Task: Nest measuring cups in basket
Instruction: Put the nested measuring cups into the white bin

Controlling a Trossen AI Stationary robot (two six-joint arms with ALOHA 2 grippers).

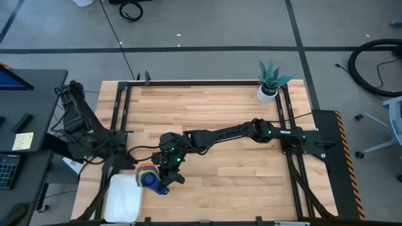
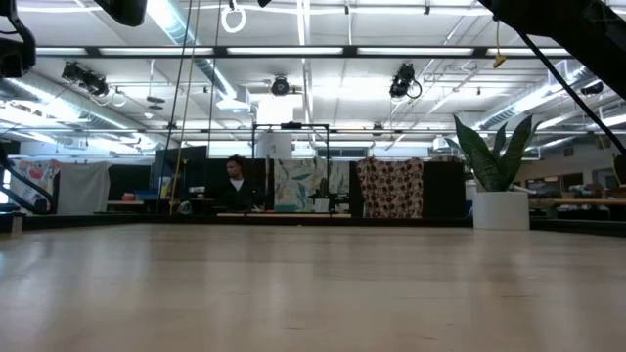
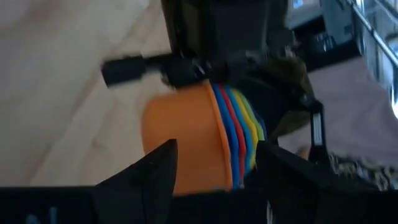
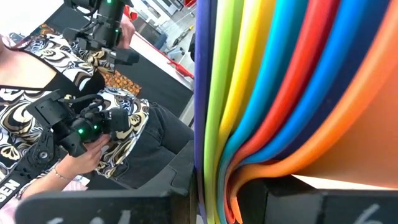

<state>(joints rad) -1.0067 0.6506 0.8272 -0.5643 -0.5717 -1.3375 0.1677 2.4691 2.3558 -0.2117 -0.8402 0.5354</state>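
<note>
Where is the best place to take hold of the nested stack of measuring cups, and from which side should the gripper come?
Probably at the bunched flat handles of the measuring cups, gripped across their thickness from the side away from the basket; the round bowls look too wide. The right gripper already sits there.

The right arm stretches across toward the left front, its gripper [image 1: 164, 180] clamped shut. The left arm is folded at the left edge, its gripper [image 1: 130, 164] with fingers spread.
</note>
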